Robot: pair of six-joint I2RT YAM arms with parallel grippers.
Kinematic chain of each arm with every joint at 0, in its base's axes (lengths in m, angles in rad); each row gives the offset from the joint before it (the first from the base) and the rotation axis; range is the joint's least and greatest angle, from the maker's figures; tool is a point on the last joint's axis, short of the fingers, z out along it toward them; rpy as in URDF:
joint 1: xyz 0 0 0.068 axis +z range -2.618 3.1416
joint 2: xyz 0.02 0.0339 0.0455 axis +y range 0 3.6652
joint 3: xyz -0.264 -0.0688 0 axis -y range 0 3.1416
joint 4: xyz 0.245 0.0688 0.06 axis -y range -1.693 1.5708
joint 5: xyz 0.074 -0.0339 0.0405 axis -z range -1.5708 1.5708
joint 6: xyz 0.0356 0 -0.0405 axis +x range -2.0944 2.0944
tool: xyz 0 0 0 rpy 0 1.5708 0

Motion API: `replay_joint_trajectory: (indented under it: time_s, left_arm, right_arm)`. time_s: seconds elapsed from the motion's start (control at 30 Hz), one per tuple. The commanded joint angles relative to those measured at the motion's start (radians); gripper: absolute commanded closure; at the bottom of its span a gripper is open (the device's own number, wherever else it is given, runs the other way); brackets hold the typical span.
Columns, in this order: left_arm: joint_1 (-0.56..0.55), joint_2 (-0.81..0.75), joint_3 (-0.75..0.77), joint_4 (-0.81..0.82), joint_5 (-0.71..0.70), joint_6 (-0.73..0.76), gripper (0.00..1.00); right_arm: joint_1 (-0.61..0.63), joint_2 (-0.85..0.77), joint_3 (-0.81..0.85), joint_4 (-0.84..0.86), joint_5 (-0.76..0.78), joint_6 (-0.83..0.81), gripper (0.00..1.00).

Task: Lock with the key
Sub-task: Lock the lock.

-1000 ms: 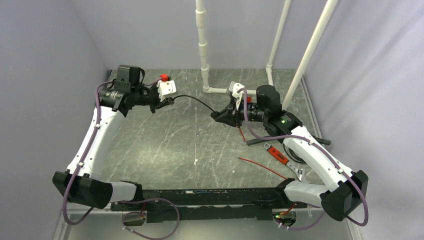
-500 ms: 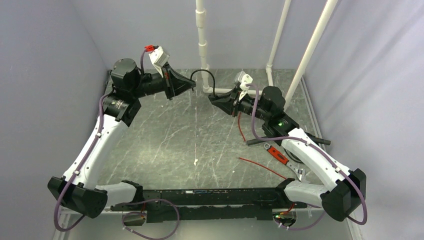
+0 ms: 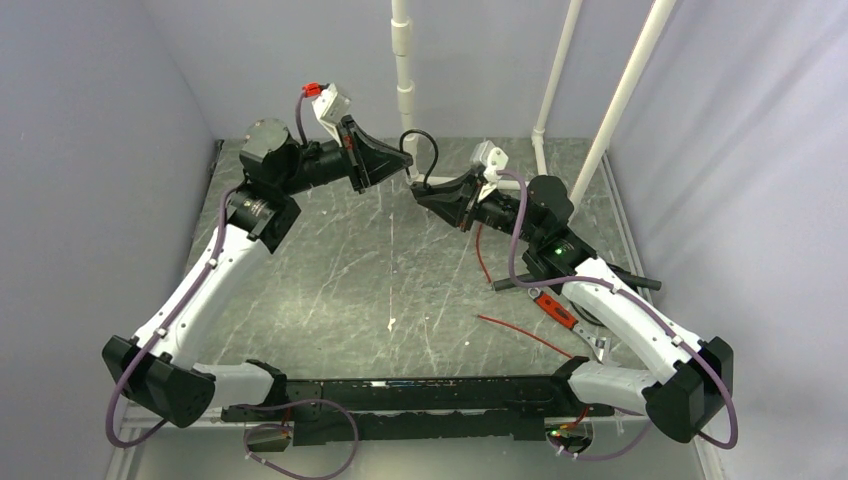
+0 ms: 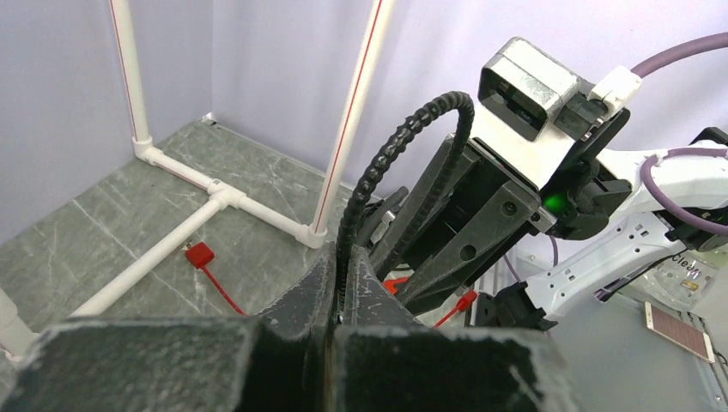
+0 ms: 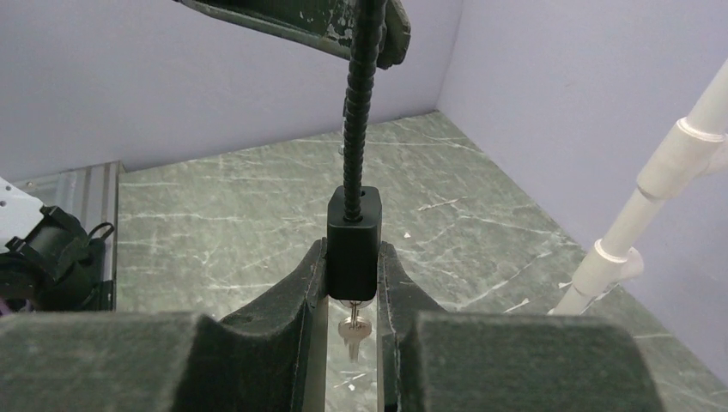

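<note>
The lock is a black block (image 5: 353, 243) with a black ribbed cable (image 5: 354, 103) coming out of its top. My right gripper (image 5: 353, 257) is shut on the block, and a silver key (image 5: 351, 329) hangs from its underside between the fingers. My left gripper (image 4: 341, 266) is shut on the cable (image 4: 388, 154), which loops up over it. From above, the cable loop (image 3: 421, 152) arcs between the left gripper (image 3: 404, 159) and the right gripper (image 3: 420, 193), both held above the table near the back pipe.
White PVC pipes (image 3: 404, 95) rise at the back, with a low tee joint (image 3: 432, 181) near the grippers. Red cable ties (image 3: 525, 333) and a red-handled wrench (image 3: 560, 315) lie on the grey marbled table (image 3: 330, 280) under the right arm. Purple walls enclose both sides.
My left arm swung up and right, carrying the cable end toward the right gripper. The cable went from stretched out to a tight loop. My right gripper rose slightly toward the back.
</note>
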Motion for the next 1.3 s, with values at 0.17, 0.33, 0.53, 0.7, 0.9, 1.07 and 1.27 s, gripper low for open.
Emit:
replay_joint_trajectory:
  time_s: [0.17, 0.33, 0.53, 0.7, 0.9, 1.07, 1.27]
  left_arm:
    - [-0.026, 0.009, -0.01, 0.055, 0.018, -0.05, 1.0]
    - [-0.026, 0.007, -0.022, 0.049, 0.032, -0.055, 1.0]
    - [-0.027, 0.008, -0.04, 0.049, 0.041, -0.067, 1.0]
    - [-0.027, 0.006, -0.048, 0.046, 0.039, -0.063, 1.0]
    - [-0.029, 0.002, -0.062, 0.039, 0.044, -0.071, 1.0]
    - [-0.031, -0.007, -0.087, 0.031, 0.041, -0.065, 1.0]
    - [-0.031, -0.018, -0.122, 0.009, 0.023, -0.078, 1.0]
  right_arm:
    - [0.013, -0.006, 0.031, 0.09, 0.019, 0.087, 1.0]
    - [0.013, -0.004, 0.032, 0.098, 0.039, 0.126, 1.0]
    - [0.013, 0.004, 0.045, 0.107, 0.039, 0.158, 1.0]
    - [0.015, 0.007, 0.055, 0.116, 0.018, 0.157, 1.0]
    - [0.015, 0.017, 0.064, 0.137, 0.007, 0.169, 1.0]
    - [0.015, 0.028, 0.077, 0.163, 0.004, 0.18, 1.0]
    - [0.016, 0.028, 0.084, 0.193, 0.03, 0.184, 1.0]
